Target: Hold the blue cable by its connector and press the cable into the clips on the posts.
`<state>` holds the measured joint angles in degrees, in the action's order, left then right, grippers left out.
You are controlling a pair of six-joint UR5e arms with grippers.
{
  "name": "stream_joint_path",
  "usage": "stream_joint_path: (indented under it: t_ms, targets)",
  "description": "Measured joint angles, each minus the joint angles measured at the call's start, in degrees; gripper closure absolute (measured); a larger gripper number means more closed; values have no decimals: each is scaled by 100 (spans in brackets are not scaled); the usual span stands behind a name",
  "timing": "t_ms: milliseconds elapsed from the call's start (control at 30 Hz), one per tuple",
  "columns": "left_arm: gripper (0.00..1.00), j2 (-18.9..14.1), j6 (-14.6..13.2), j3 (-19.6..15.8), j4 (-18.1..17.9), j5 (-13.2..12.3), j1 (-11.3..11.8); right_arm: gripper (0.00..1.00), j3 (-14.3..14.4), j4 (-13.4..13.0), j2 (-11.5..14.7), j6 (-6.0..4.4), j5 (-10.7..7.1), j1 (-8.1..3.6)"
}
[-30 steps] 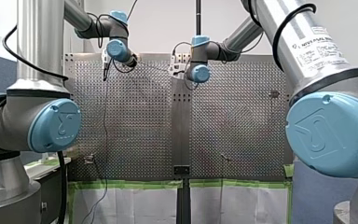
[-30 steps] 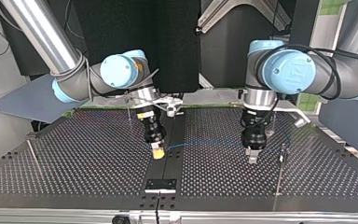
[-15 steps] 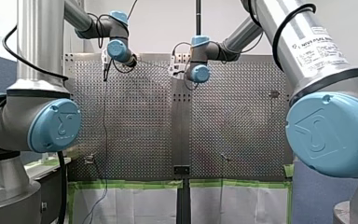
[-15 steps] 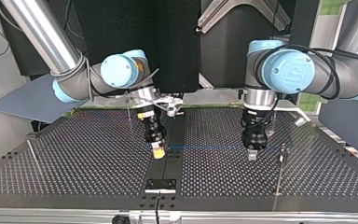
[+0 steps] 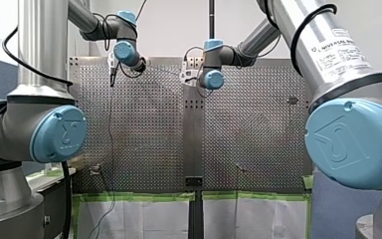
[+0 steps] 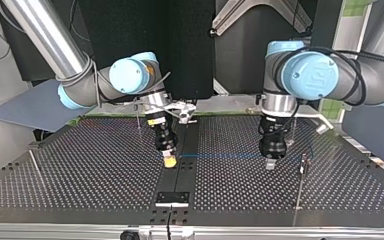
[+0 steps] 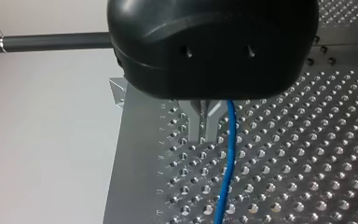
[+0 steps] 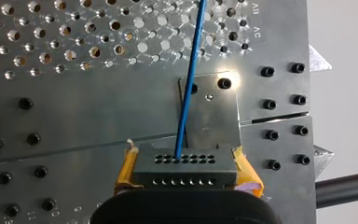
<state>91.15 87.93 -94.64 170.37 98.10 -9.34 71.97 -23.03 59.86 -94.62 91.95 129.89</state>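
Right gripper clamped on black connector. Blue cable runs taut from it, past left gripper (grip: can't tell), toward post. Risk imo: more pull, cable pops out of connector or slips off post.

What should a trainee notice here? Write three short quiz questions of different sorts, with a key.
1. True or false: the yellow pads of my right gripper clamp the connector.
2. Between my right gripper and my left gripper, the blue cable runs: A coiled; B straight; C knotted.
3. Which view shows the cable entering the connector's holes?
Key: 1 true; 2 B; 3 the right wrist view.
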Motion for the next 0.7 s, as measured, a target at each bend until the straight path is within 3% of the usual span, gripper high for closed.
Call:
stream_joint_path:
  t_ms: [200, 300, 367, 400, 467, 700]
  targets:
    - [100, -13, 62, 0, 27, 1, 7, 100, 5, 7, -2, 1, 37, 0]
    - [91, -17, 88, 1, 33, 14, 14, 100, 1, 0, 10, -21, -29, 39]
    - [76, -17, 114, 1, 38, 11, 18, 100, 0, -7, 15, -30, -59, 57]
    - [76, -17, 136, 1, 39, 15, 20, 100, 0, -8, 16, -30, -60, 55]
    - [66, -16, 171, 1, 40, 17, 21, 100, -1, -8, 17, -30, -62, 60]
    - [66, -19, 214, 0, 40, 59, 8, 100, -3, -8, 18, -31, -62, 59]
